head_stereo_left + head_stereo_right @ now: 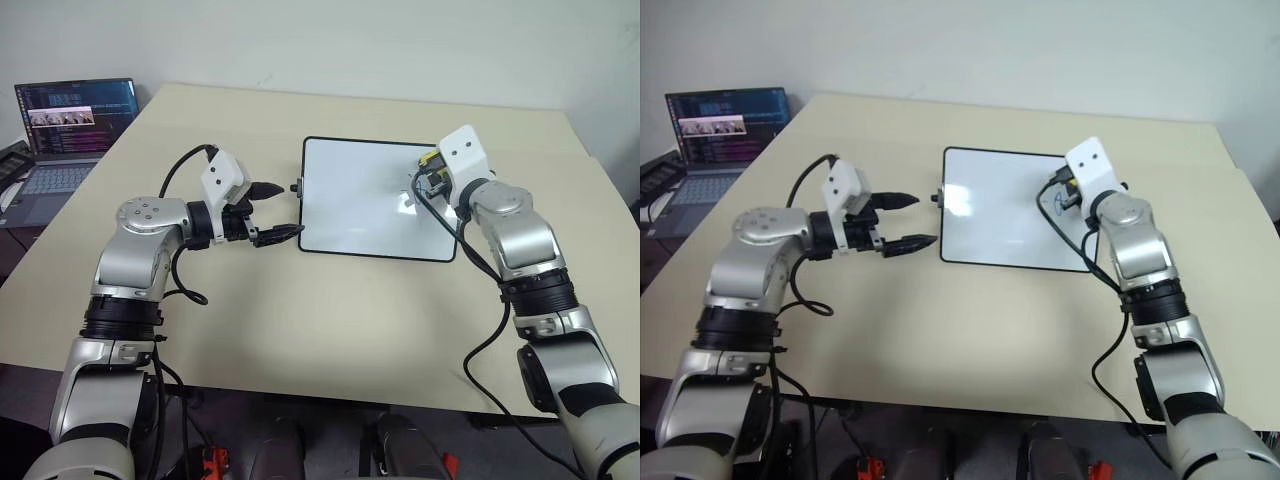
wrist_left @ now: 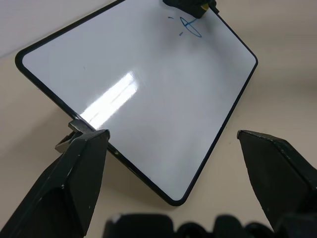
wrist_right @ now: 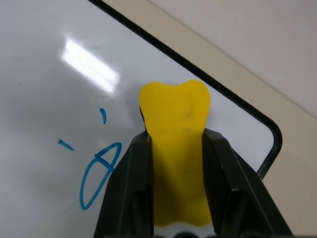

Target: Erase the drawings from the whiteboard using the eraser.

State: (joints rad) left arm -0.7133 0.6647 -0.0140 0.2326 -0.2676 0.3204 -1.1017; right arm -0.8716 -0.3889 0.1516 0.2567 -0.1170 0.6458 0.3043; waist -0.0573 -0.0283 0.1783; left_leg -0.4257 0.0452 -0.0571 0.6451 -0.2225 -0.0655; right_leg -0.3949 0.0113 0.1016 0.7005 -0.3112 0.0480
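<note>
Head views: one beige table (image 1: 330, 320) carries one whiteboard (image 1: 365, 205), black-framed, lying flat near the middle. One open laptop (image 1: 70, 135) stands well apart at the table's far left edge; its screen text is too small to read. The left gripper (image 1: 272, 212) hovers just beside the board's left edge, near a small side knob (image 1: 296, 186), its two black fingers spread apart with nothing between them. The right gripper (image 1: 432, 180) is over the board's far right corner, clamped on the eraser (image 1: 428, 160), a yellow block. Black cables trail from both wrists.

Left wrist view: the left gripper's fingers (image 2: 74, 183) stand wide apart, framing the board's near corner; one bright glare streak crosses the white surface. The drawings (image 2: 189, 27) lie at the far corner, beside the eraser.

Right wrist view: both fingers press the eraser's sides. The drawings (image 3: 98, 174) number three: one blue loop and two short dashes, just beside the eraser. No label or writing can be read.
</note>
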